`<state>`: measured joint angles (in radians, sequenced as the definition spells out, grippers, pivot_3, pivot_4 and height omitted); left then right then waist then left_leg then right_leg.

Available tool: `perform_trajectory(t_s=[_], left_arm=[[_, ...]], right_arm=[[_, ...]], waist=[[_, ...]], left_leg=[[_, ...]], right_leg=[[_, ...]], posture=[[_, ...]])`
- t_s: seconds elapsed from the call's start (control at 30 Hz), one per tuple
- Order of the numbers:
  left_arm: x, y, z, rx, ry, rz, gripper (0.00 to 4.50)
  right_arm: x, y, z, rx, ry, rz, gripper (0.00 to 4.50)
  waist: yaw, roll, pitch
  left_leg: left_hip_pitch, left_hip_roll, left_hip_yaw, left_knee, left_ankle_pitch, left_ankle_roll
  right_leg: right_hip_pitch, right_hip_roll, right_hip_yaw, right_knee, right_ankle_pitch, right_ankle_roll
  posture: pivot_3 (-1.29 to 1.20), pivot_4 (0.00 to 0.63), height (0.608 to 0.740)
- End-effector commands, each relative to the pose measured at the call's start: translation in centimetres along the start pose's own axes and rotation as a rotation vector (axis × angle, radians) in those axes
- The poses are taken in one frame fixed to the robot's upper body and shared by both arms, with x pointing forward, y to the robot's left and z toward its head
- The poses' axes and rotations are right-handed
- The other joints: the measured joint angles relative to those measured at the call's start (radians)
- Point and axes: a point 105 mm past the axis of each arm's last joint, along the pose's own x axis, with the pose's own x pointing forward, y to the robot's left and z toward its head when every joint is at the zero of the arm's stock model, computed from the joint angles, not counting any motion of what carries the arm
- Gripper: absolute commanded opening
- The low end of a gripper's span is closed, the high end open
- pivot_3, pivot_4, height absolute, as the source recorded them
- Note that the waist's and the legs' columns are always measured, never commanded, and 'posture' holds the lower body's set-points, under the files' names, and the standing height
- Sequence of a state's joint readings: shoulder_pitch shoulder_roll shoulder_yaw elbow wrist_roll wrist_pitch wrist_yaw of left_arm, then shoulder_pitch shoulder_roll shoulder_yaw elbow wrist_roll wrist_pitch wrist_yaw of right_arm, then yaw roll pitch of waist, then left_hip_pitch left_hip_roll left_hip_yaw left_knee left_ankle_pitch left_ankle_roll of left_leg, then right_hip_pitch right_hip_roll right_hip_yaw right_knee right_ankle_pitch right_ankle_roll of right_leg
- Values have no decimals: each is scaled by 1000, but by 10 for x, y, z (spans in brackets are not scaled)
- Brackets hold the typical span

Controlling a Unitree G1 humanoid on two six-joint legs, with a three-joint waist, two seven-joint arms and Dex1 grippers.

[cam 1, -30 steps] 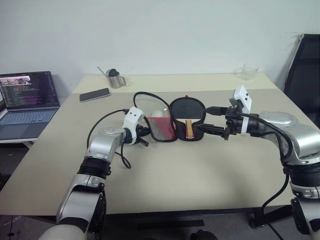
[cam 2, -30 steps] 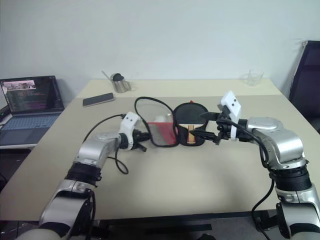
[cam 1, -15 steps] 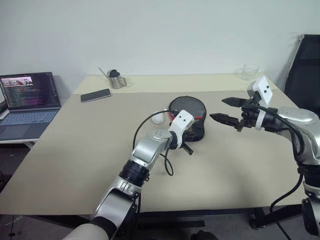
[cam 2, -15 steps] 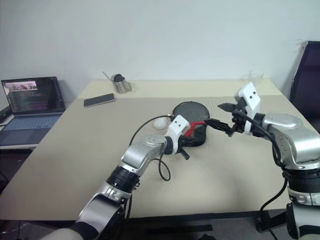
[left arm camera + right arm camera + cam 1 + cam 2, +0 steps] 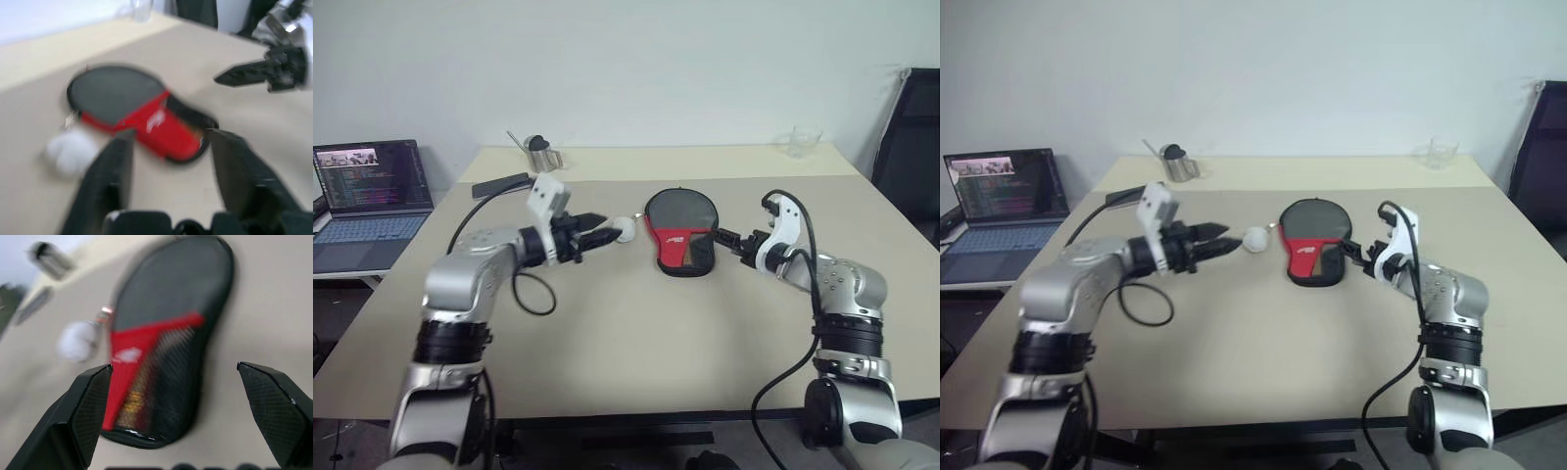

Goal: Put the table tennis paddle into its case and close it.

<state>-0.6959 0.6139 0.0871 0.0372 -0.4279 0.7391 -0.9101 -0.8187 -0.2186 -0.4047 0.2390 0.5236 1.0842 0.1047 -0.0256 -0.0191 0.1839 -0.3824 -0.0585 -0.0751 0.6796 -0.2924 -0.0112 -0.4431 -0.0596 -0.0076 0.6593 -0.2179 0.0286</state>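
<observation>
Both tools, left tool (image 5: pixel 597 234) and right tool (image 5: pixel 181 411), spread over beige tabletop (image 5: pixel 607 333); case (image 5: pixel 680 233) lies flat; white wall (image 5: pixel 626 59) behind.

— What's on the beige bench (image 5: pixel 636 343) at the far side?
— A metal cup (image 5: pixel 540 155) with a handle sticking up, upper left; a dark phone (image 5: pixel 499 183) just below it; a clear glass (image 5: pixel 800 141) at upper right.
— Anything else?
— A white ball (image 5: pixel 624 230) near centre, an open laptop (image 5: pixel 367 201) at the left edge, a black chair (image 5: pixel 909 147) at the right edge.
</observation>
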Motion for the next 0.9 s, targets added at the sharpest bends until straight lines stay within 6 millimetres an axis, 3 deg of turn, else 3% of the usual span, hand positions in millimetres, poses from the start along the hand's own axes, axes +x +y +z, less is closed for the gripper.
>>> perform_trajectory(t_s=[0.03,0.1,0.33,0.47,0.73,0.9], left_arm=[[-17,-7,18,68,-47,-24,3927],[-24,-7,14,65,-38,-21,4493],[-37,0,0,140,44,89,4493],[-40,-7,-4,147,52,64,4493],[-40,-9,-5,147,58,75,4493],[-37,-10,-4,154,55,75,4493]], right_arm=[[2,-3,14,87,-39,-38,4500],[6,-5,7,120,-17,-46,4500],[17,-4,-11,155,41,-65,4500],[24,10,-24,187,86,-19,4500],[33,66,-37,214,121,152,4500],[35,77,-43,229,131,168,4500]], waist=[[2,0,0],[0,0,0],[-9,0,0],[-11,0,0],[-24,0,0],[-25,0,0]], left_leg=[[0,0,0,0,0,0],[0,-1,0,0,0,0],[2,0,1,0,-2,4],[3,1,2,0,-2,4],[4,3,2,0,-2,4],[4,2,1,0,-2,4]], right_leg=[[0,0,0,0,0,0],[0,-1,0,0,0,0],[0,0,1,2,0,0],[0,1,1,3,0,0],[1,3,2,4,0,0],[0,3,2,3,0,0]], posture=[[0,150,740],[0,150,740],[0,150,740],[0,150,740],[0,150,740],[0,150,740]])
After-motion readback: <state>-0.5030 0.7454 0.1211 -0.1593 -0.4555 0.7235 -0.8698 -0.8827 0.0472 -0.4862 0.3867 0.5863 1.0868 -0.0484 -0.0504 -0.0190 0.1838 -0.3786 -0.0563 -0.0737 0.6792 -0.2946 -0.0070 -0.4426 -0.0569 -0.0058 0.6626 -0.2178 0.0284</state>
